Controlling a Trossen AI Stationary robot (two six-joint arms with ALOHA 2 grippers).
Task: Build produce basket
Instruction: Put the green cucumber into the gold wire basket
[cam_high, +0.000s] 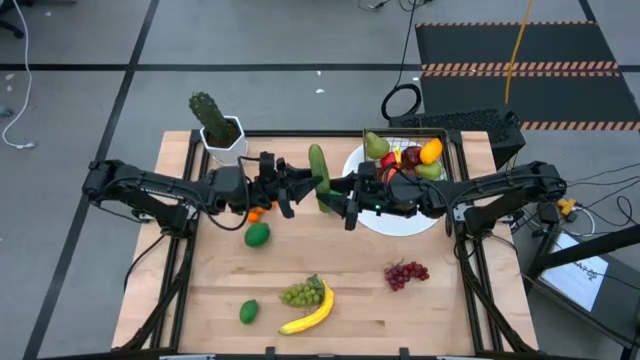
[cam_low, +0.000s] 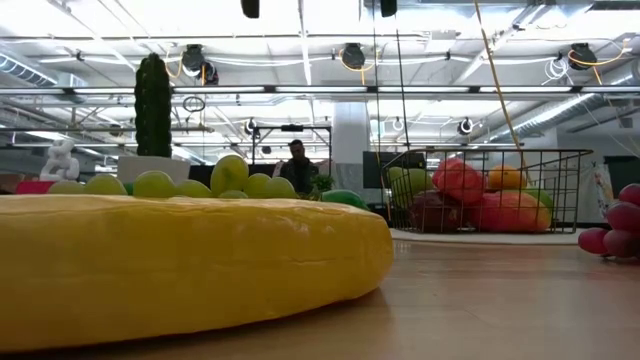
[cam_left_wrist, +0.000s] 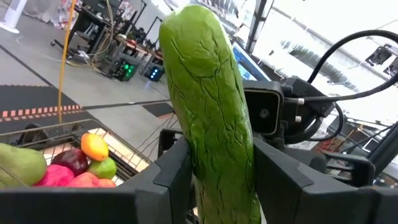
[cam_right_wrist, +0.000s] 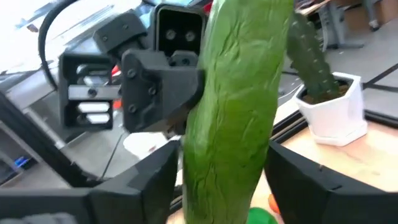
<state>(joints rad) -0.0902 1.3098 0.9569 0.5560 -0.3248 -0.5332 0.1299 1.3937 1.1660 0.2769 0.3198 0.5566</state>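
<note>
A green cucumber (cam_high: 320, 176) is held above the table's middle between both grippers. My left gripper (cam_high: 300, 188) comes at it from the left and my right gripper (cam_high: 338, 198) from the right; each is shut on it. The wire basket (cam_high: 447, 137) stands on a white plate (cam_high: 400, 224) at the far right. It holds a pear, red fruit, an orange-yellow fruit and a green one. On the table lie a lime (cam_high: 257, 235), an orange (cam_high: 255, 213), another lime (cam_high: 248, 312), green grapes (cam_high: 300, 293), a banana (cam_high: 310, 315) and purple grapes (cam_high: 405, 273). My left gripper pinches the cucumber's body (cam_left_wrist: 217, 168) between its two fingers (cam_left_wrist: 177, 177), roughly level from the table's left, with the fingers across it. The cucumber is clear of the table. My right gripper has the cucumber's body (cam_right_wrist: 224, 168) between its two fingers (cam_right_wrist: 155, 180), roughly level from the table's right. The fingers lie across it, close to the left gripper's finger (cam_right_wrist: 158, 93).
A potted cactus (cam_high: 214, 122) in a white pot stands at the far left, close behind the left arm. The near half of the table holds the scattered fruit. A person (cam_low: 297, 165) shows far off in the room.
</note>
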